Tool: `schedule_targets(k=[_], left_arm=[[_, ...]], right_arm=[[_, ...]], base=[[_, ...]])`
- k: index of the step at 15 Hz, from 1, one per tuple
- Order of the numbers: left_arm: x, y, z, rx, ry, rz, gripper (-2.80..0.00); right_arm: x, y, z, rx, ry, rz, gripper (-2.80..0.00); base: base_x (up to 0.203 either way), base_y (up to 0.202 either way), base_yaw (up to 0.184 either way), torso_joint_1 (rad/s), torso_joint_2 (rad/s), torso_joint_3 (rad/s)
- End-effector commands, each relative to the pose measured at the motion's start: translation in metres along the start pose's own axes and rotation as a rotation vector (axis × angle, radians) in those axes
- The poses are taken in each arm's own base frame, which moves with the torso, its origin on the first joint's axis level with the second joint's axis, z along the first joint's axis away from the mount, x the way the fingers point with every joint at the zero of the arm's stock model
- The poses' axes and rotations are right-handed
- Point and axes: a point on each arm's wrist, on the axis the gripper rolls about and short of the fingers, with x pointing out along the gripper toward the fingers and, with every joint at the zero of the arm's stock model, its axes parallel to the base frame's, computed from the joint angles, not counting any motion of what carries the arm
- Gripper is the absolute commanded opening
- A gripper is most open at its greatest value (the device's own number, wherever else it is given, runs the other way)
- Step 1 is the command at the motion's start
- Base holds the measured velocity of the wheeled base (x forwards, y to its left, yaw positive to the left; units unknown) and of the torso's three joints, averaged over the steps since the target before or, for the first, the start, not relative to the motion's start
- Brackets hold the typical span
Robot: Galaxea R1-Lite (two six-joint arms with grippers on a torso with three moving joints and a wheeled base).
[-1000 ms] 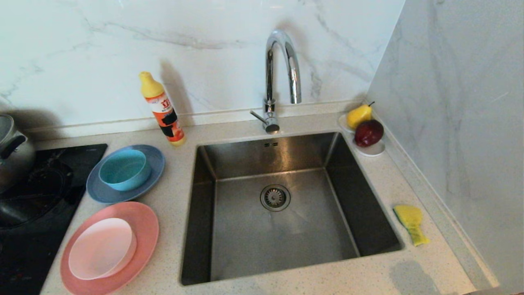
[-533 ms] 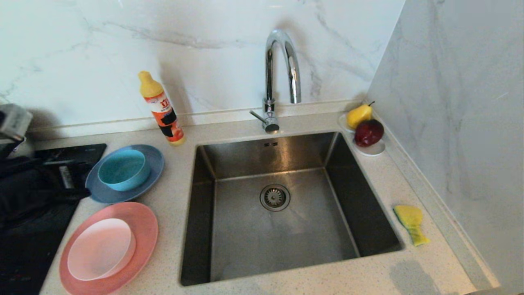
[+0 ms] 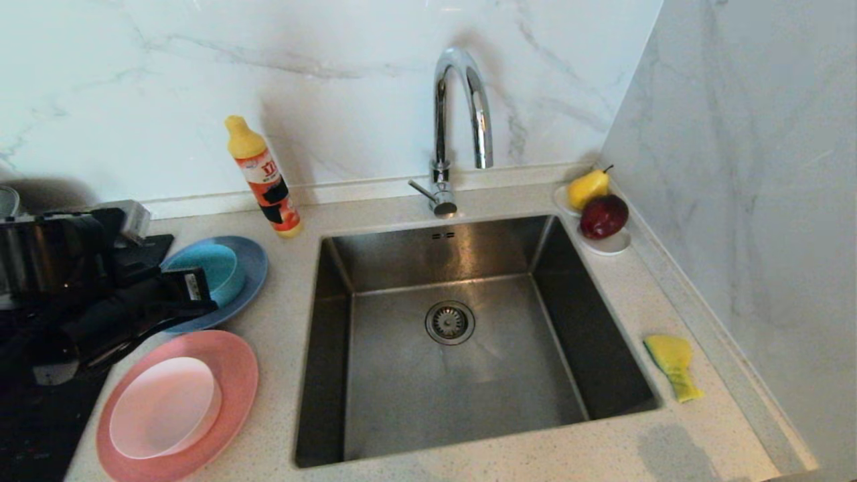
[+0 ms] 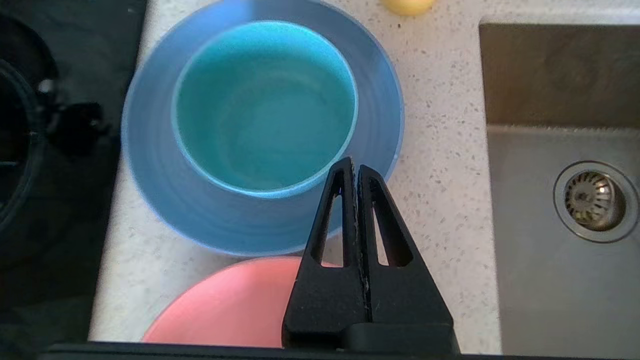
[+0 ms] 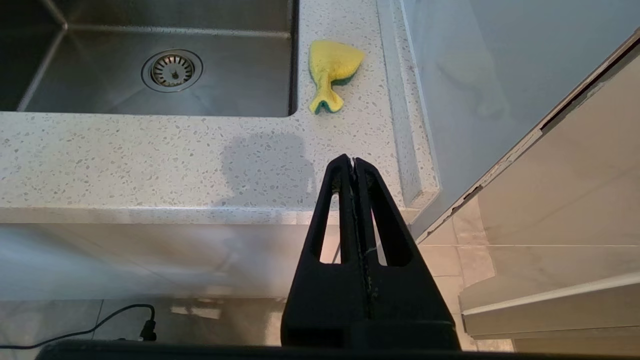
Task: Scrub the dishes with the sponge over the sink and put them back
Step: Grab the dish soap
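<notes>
A teal bowl (image 3: 224, 264) sits in a grey-blue plate (image 3: 253, 268) on the counter left of the steel sink (image 3: 455, 395). Nearer me, a pale pink-white bowl (image 3: 164, 405) rests in a salmon-pink plate (image 3: 234, 371). My left gripper (image 3: 209, 304) is shut and empty. It hovers above the near rim of the teal bowl (image 4: 265, 105), where its tips (image 4: 356, 167) overlap the bowl and the grey-blue plate (image 4: 165, 200). The yellow sponge (image 3: 673, 365) lies bent on the counter right of the sink. My right gripper (image 5: 352, 160) hangs shut and empty out past the counter's front edge, well short of the sponge (image 5: 330, 67).
An orange detergent bottle (image 3: 264, 177) stands behind the plates. The faucet (image 3: 458, 127) arches over the sink's back edge. A small white dish (image 3: 609, 246) with a pear and an apple sits at the back right. A black hob (image 3: 40, 428) lies at the far left; a marble wall (image 3: 736, 167) closes the right side.
My left arm has swung in from the left edge across the hob to the grey-blue plate. It now hides the pot and part of the teal bowl. Nothing else has moved.
</notes>
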Motion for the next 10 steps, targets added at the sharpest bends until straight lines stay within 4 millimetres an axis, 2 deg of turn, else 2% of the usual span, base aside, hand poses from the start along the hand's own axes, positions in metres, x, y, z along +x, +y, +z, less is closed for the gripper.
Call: schedule_targets(k=[1, 4, 10], left_arm=[[0.012, -0.003, -0.007, -0.009, -0.008, -0.009, 0.00], [0.023, -0.005, -0.010, -0.020, -0.028, -0.015, 0.00], [0.059, -0.016, -0.022, -0.039, -0.100, 0.008, 0.00]], right_arm=[[0.000, 0.000, 0.000, -0.001, -0.001, 0.001, -2.80], [0.000, 0.000, 0.000, -0.001, -0.001, 0.001, -2.80], [0.000, 0.000, 0.000, -0.001, 0.000, 0.001, -2.80]], base=[[0.000, 0.000, 0.000, 0.000, 0.00, 0.000], [0.000, 0.000, 0.000, 0.000, 0.00, 0.000], [0.000, 0.000, 0.000, 0.000, 0.00, 0.000]])
